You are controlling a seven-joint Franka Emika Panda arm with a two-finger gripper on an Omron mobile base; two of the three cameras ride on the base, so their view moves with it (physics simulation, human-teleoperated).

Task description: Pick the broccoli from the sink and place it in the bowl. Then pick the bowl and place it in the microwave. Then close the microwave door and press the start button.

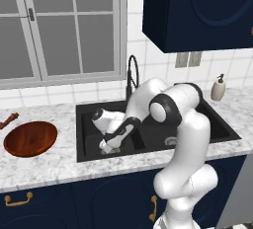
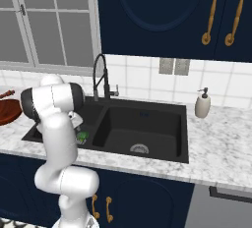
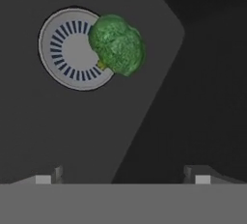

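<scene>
Green broccoli (image 3: pixel 117 44) on sink (image 1: pixel 89 112) drain, end effector (image 3: pixel 123 175) wide apart, holding nothing

Colours here are pretty bold. The broccoli (image 3: pixel 117 44) is bright bumpy green with a tiny yellowish bit of stem, sitting against the pale grey round drain (image 3: pixel 72 49) with its ring of dark slots. The sink (image 1: pixel 207 119) is flat black, faucet (image 2: pixel 101 77) black too. The worktop (image 1: pixel 44 166) is white marble with grey veining. The bowl (image 1: pixel 30 138) near the worktop's left edge is glossy reddish-brown with a wood grain. Cabinets (image 2: pixel 152 15) are deep navy with gold handles (image 2: pixel 212 12). Wall tiles (image 2: pixel 138 82) are white, and the soap dispenser (image 2: pixel 203 103) is beige with a dark pump. The arm (image 1: pixel 185 139) is white with dark joints.
</scene>
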